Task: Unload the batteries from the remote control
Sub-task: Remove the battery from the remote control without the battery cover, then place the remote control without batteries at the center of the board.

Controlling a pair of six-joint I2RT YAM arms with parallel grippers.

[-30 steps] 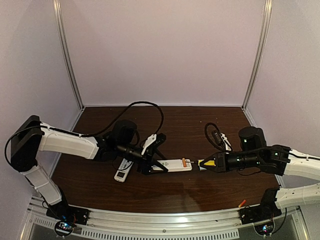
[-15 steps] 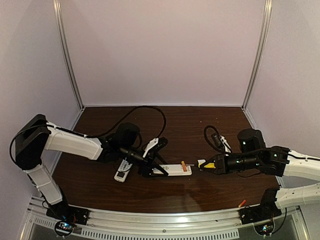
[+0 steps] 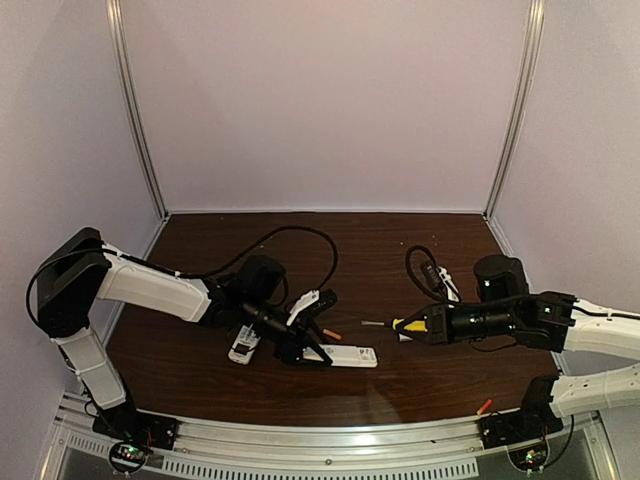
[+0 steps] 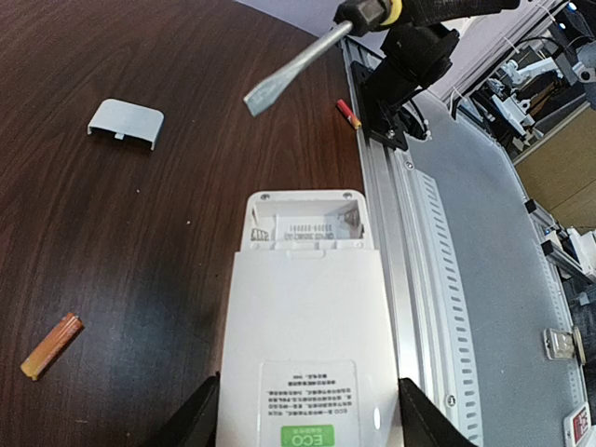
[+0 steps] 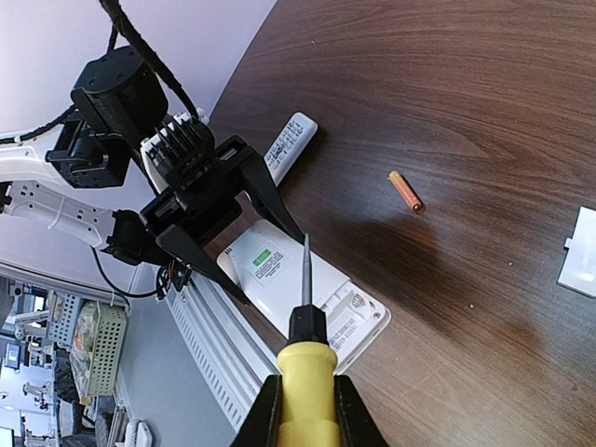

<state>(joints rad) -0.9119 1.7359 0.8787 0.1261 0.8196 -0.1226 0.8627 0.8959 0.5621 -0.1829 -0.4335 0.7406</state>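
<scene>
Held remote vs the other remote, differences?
The held remote sits clamped in the left pincer; the other remote lies free beside it. The held remote is back up, battery bay open and empty; the other remote shows no bay. Both are white.

The white remote (image 4: 303, 345) lies back-up, cover off, its battery bay empty. One orange battery (image 4: 51, 346) lies loose on the table (image 4: 121, 251) beside it. A second battery (image 4: 347, 113) rests by the table's near edge.

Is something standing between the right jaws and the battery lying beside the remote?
Nothing lies on the table between the battery and the right jaws. But they are shut on the screwdriver, whose shaft sticks out in front of them.
</scene>
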